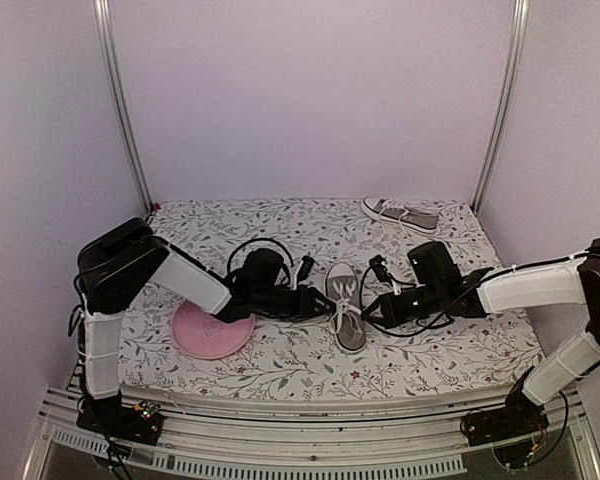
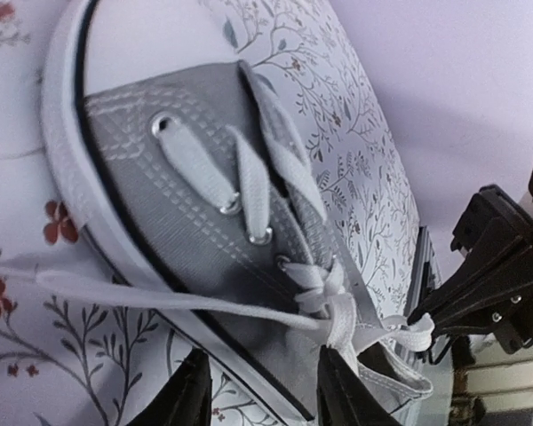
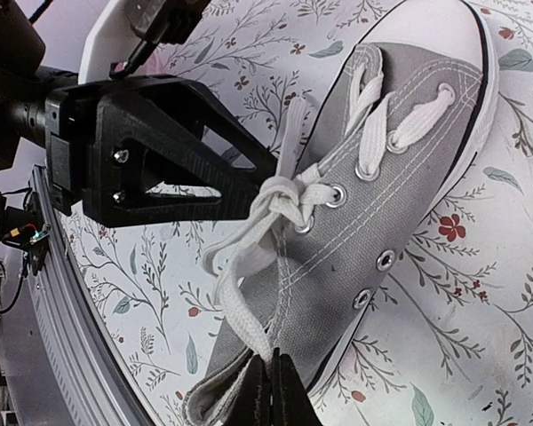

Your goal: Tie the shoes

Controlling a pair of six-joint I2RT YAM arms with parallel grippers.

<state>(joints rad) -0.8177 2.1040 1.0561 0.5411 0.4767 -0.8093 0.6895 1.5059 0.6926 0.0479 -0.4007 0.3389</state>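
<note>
One grey shoe lies mid-table, toe away from me, its white laces crossed into a loose knot. My left gripper has its jaws apart astride the shoe's left side wall, with one fingertip against the knot. A free lace end trails over the cloth. My right gripper is shut on the other lace, which it holds taut from the knot over the shoe's opening. The second shoe stands sideways at the back right.
A round pink plate sits under the left forearm, left of the shoe. A flowered cloth covers the table. White walls and metal posts enclose the back and sides. An aluminium rail runs along the near edge.
</note>
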